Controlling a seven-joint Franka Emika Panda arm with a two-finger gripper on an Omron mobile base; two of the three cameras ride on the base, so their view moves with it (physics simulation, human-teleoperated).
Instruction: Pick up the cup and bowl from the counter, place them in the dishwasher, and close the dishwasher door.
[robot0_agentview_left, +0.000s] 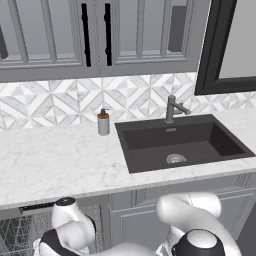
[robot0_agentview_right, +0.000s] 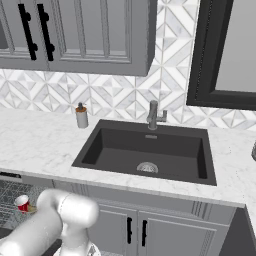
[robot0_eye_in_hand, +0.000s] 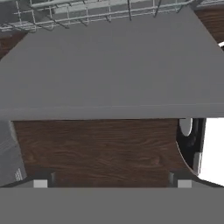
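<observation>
The red cup (robot0_agentview_right: 22, 203) stands in the wire rack of the open dishwasher (robot0_agentview_right: 7, 199), below the counter (robot0_agentview_right: 35, 145). A tan sliver of the bowl (robot0_agentview_right: 33, 208) shows right beside the cup, mostly behind my arm. The rack (robot0_agentview_left: 15, 235) is also visible at the lower left of the left base view. In the hand view the dishwasher door (robot0_eye_in_hand: 109, 65) lies folded down as a flat grey panel, with the rack (robot0_eye_in_hand: 87, 13) beyond it and wood floor nearer me. My gripper (robot0_eye_in_hand: 112, 185) hangs low in front of the door's edge, open, with nothing between its fingertips (robot0_eye_in_hand: 40, 183).
A dark sink (robot0_agentview_left: 180, 142) with a faucet (robot0_agentview_left: 172, 109) is set into the counter (robot0_agentview_left: 50, 155). A grey soap dispenser (robot0_agentview_left: 103, 122) stands left of the sink. Grey cabinet doors (robot0_agentview_right: 135, 227) sit under the sink, with wall cabinets above.
</observation>
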